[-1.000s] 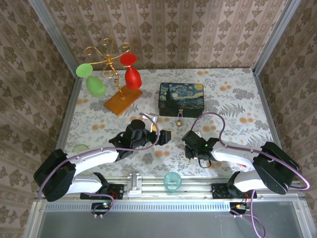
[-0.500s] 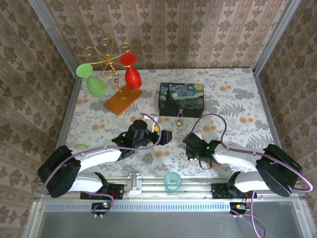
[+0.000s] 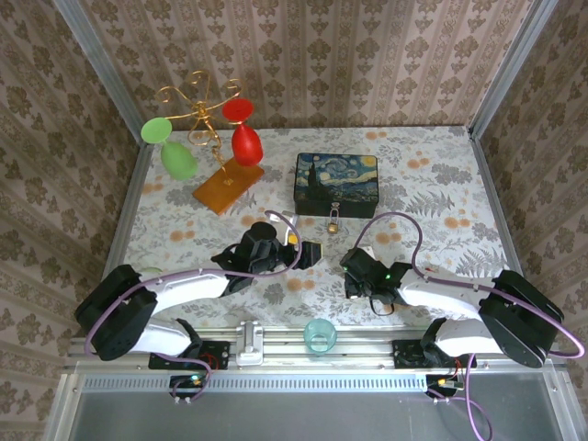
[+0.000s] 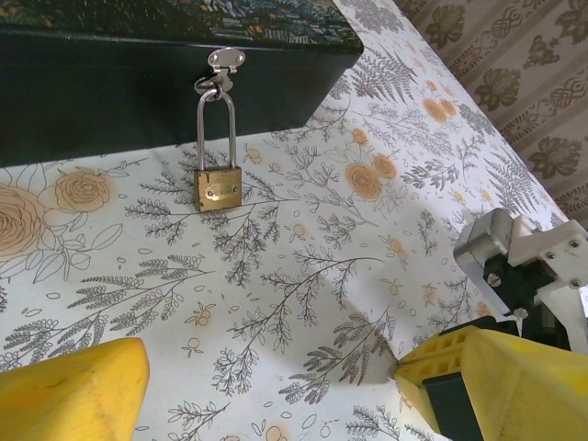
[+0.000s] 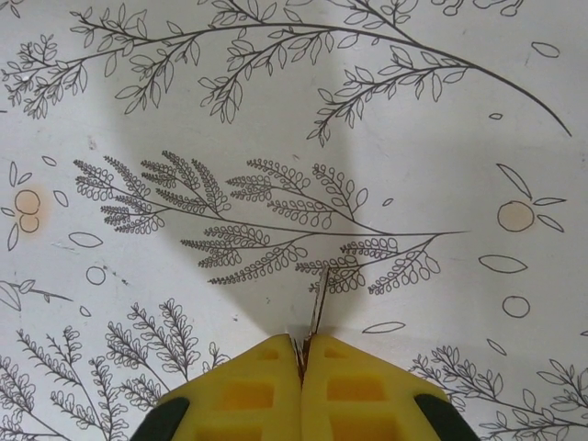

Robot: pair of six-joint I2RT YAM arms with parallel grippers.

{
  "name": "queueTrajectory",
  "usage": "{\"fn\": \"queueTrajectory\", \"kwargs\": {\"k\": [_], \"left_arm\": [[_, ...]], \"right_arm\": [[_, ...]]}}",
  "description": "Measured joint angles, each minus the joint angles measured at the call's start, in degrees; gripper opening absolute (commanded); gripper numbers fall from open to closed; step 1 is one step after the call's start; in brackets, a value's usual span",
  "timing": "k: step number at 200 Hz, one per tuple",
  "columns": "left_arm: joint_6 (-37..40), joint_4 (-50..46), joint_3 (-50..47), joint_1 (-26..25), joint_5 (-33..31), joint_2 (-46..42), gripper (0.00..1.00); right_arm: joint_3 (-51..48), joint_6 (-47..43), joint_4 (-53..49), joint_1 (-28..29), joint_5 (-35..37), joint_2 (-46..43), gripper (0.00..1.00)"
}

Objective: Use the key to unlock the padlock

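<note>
The brass padlock (image 4: 219, 190) lies on the floral tablecloth, its silver shackle (image 4: 214, 119) looped through the hasp (image 4: 223, 62) of the Starry Night box (image 3: 336, 178). From above, the padlock (image 3: 333, 221) sits just in front of the box. My left gripper (image 4: 276, 400) is open with only cloth between its yellow fingers (image 4: 496, 386), a short way in front of the padlock; seen from above, the left gripper (image 3: 308, 253) is near the table's middle. My right gripper (image 5: 301, 354) is shut on the key (image 5: 317, 308), whose thin blade pokes out just above the cloth. The right gripper (image 3: 355, 283) is nearer to me than the padlock.
A gold stand on an orange base (image 3: 227, 187) holds red (image 3: 245, 142) and green (image 3: 177, 158) glasses at the back left. A teal cup (image 3: 320, 335) sits at the near edge between the arm bases. Patterned walls close in the table.
My right gripper has stayed in place and has just closed on the key. The left arm has shifted a little to the right.
</note>
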Motion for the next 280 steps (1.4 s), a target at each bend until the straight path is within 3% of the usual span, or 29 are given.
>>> {"fn": "queueTrajectory", "kwargs": {"k": [28,56,97,128,188,242,280], "left_arm": [[-3.4,0.4,0.2,0.0,0.0,0.1,0.83],[-11.7,1.7,1.0,-0.1,-0.2,-0.3,0.76],[-27.0,6.5,1.4,-3.1,-0.2,-0.4,0.64],[-34.5,8.6,1.4,-4.1,0.0,-0.4,0.61],[-36.1,7.1,1.4,-2.6,2.3,-2.2,0.53],[-37.0,7.6,1.3,-1.8,4.7,-2.2,0.35],[-37.7,8.6,1.3,-2.1,6.0,-1.6,0.3]], "right_arm": [[0.2,-1.6,-3.0,0.1,-1.3,-2.5,0.0],[2.0,-5.8,-5.9,0.2,-1.5,-8.3,0.0],[3.8,-16.3,-6.3,0.7,-1.1,-20.3,0.0],[6.4,-26.9,-5.8,5.0,3.3,-22.7,0.0],[8.3,-48.3,1.1,16.9,17.1,-16.2,0.0],[9.2,-54.6,5.9,17.7,21.7,-12.2,0.0],[9.9,-55.3,7.3,18.0,24.8,-9.3,0.0]]}}
